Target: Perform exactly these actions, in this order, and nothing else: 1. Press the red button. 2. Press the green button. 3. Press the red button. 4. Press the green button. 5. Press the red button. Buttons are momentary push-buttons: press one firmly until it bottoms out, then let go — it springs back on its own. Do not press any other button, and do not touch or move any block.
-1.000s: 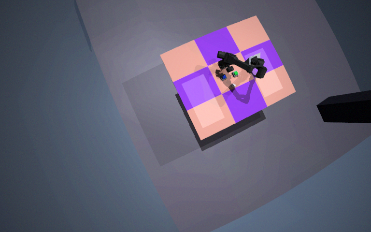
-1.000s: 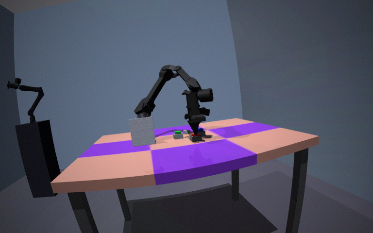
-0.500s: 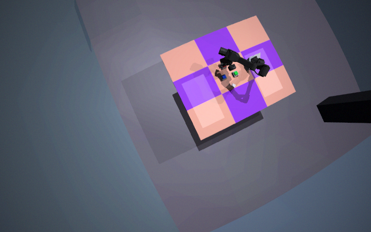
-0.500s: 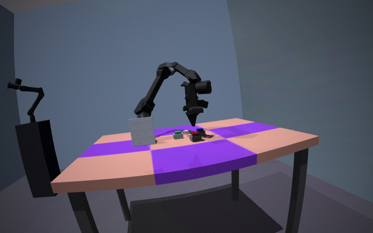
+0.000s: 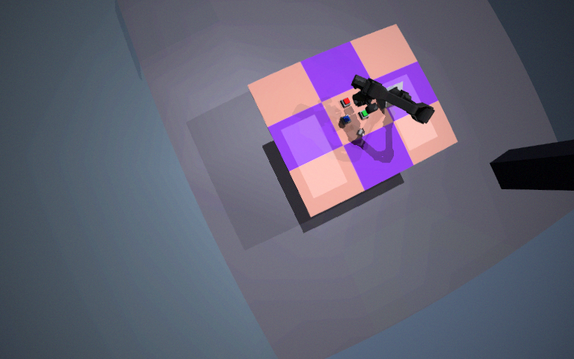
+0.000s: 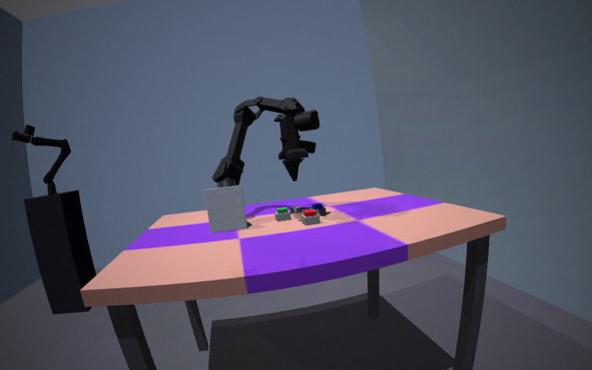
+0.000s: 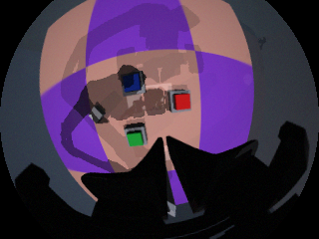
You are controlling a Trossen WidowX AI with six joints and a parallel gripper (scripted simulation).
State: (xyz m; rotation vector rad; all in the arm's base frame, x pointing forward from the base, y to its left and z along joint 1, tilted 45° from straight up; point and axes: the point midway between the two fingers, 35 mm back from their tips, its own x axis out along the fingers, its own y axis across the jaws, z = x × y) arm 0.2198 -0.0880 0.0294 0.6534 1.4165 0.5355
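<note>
Top: arm [image 5: 391, 98] reaches across the checkered table [image 5: 279, 90]. Red button [image 5: 346, 101], green button [image 5: 363, 114] and blue button [image 5: 346, 119] sit clustered on the centre tile, a small grey block [image 5: 359, 132] just beside them. The gripper sits between red and green, mostly hidden by the wrist.

Exterior: gripper [image 6: 293, 173] hangs well above the buttons, pointing down, fingers pressed together, holding nothing. Red [image 6: 310, 213] is nearest, green [image 6: 282, 210] to its left, blue [image 6: 317, 206] farther back. Grey panel [image 6: 225, 208] stands at the arm base.

Wrist: fingertips meet in a point. Green [image 7: 136, 137] lies just left of them, red [image 7: 181, 102] to the right and farther, blue [image 7: 132, 83] farthest, the block [image 7: 98, 114] at left.
</note>
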